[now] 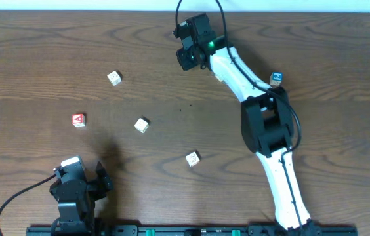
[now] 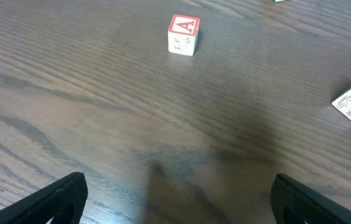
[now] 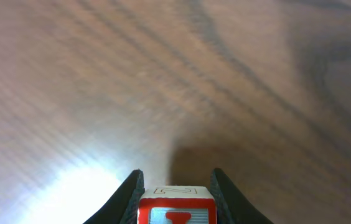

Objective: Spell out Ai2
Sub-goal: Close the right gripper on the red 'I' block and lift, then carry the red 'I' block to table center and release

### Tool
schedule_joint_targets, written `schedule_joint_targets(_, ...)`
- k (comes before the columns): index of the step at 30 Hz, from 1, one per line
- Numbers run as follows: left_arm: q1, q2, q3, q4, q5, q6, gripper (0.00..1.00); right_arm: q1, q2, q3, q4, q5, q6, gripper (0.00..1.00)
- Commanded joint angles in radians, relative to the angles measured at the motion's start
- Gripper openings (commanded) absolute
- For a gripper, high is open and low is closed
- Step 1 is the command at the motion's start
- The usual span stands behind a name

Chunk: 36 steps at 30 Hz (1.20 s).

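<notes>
Right gripper (image 3: 176,179) is up at twelve o'clock on the table (image 1: 34,39), and its two fingers press in on either side of a red-bordered cube (image 3: 177,210), so I call that clamped. The cube's top face is cut off at the edge of my wrist view, so I can only take the red mark for the I, and I can't tell whether its base is clear of the wood. The A cube (image 2: 183,34) sits alone at nine o'clock, face up. The blue cube (image 1: 276,79) with the 2 lies at two o'clock, just beside my right arm. My left gripper (image 2: 177,194) waits at seven o'clock, jaws wide apart and holding nothing. The job now, as I judge it, is to carry this cube across and set it down at three o'clock of the A, close but not bumping it. I want the lettered face up and turned the same way as the A, with room left beyond for the 2. The cream cube (image 1: 142,124) near the centre lies close to that line, so I should go over it, not through it. I should let go only once the cube sits flat.
</notes>
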Motion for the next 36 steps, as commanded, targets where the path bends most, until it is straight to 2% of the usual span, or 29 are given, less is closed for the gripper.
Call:
schedule_joint_targets(1, 0.002, -0.005, -0.025, -0.041, -0.003, 0.014, 0.95, 0.004, -0.162, 0.029, -0.063, -0.108, 0.009, 0.01)
schedule_joint_targets(8, 0.002, -0.005, -0.025, -0.040, -0.003, 0.014, 0.95, 0.007, -0.348, 0.027, -0.456, -0.057, -0.033, 0.01)
schedule_joint_targets(11, 0.002, -0.005, -0.025, -0.041, -0.003, 0.014, 0.95, 0.014, -0.402, -0.032, -0.503, -0.069, -0.029, 0.01)
schedule_joint_targets(19, 0.002, -0.005, -0.025, -0.040, -0.003, 0.014, 0.95, 0.091, -0.696, -0.476, -0.234, -0.017, -0.028, 0.01)
schedule_joint_targets(22, 0.002, -0.005, -0.025, -0.041, -0.003, 0.014, 0.95, 0.097, -0.793, -0.689, -0.055, 0.037, 0.050, 0.01)
schedule_joint_targets(26, 0.002, -0.005, -0.025, -0.041, -0.003, 0.014, 0.95, 0.098, -0.784, -0.855, 0.109, 0.173, 0.281, 0.01)
schedule_joint_targets(30, 0.002, -0.005, -0.025, -0.041, -0.003, 0.014, 0.95, 0.126, -0.735, -0.947, 0.210, 0.262, 0.443, 0.01)
schedule_joint_targets(36, 0.002, -0.005, -0.025, -0.040, -0.003, 0.014, 0.95, 0.203, -0.615, -0.959, 0.312, 0.361, 0.603, 0.01)
